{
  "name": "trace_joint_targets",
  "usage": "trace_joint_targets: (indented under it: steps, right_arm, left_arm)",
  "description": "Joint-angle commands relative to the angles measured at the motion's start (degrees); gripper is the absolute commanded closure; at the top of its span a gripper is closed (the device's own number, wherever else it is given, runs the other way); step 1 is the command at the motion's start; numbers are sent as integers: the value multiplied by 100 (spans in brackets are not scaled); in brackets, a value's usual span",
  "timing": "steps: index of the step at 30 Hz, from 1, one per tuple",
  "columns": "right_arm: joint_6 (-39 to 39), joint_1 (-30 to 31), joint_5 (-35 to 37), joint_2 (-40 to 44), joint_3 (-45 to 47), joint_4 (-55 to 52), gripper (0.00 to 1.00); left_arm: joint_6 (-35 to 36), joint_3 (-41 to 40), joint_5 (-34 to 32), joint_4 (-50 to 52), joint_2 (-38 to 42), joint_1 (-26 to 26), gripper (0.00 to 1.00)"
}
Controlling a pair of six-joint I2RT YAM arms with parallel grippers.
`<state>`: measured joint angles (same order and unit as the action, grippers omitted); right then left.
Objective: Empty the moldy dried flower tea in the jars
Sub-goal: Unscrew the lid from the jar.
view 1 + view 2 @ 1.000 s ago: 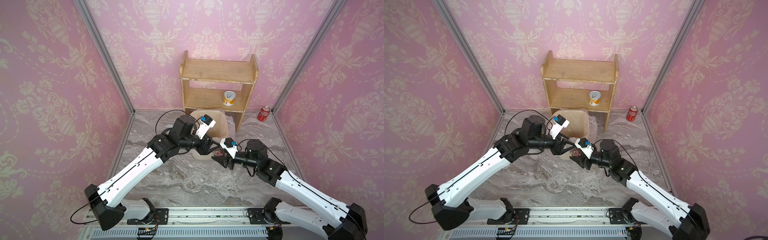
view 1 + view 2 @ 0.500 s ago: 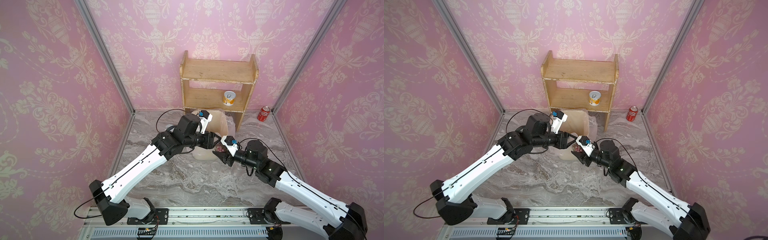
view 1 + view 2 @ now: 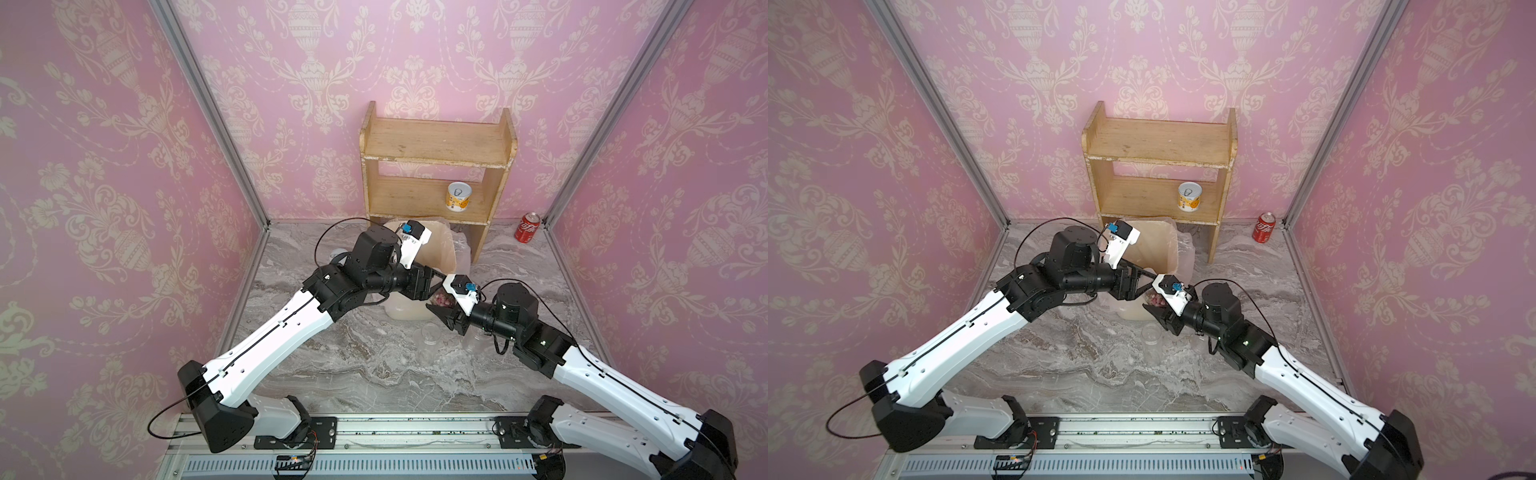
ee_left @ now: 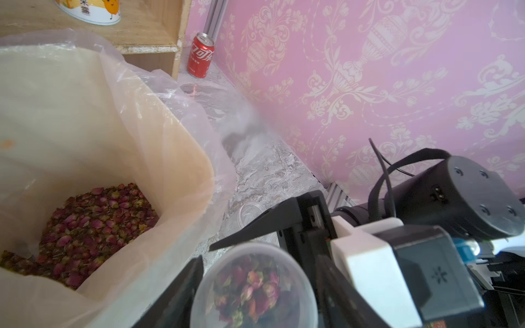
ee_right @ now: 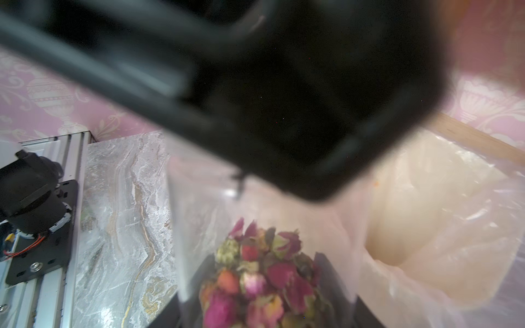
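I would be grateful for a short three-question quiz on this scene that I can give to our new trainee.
1. True or false: the right claw holds a clear jar with dried flower tea in it.
2. Where does the yellow-and-white tin stand on the wooden shelf? A: on the top board. B: on the board below it. C: inside the bin.
3. What already lies at the bottom of the lined bin?
Key: 1 true; 2 B; 3 loose dried flower buds.
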<state>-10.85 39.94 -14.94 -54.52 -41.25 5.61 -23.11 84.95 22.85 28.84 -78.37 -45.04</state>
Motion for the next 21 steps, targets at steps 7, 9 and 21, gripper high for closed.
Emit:
trace_joint_targets:
  steps: [7, 9, 21]
  right_arm:
    - [-74, 71, -338, 86, 82, 57, 84]
    - [-41, 66, -436, 80, 70, -3, 84]
    - [333, -173, -2104, 8, -91, -297, 85]
  left_arm:
    - [1451, 178, 979, 553, 236, 22, 20]
    - [1889, 294, 1054, 867, 298, 119, 17]
    - [4987, 409, 2819, 2453, 693, 856, 9]
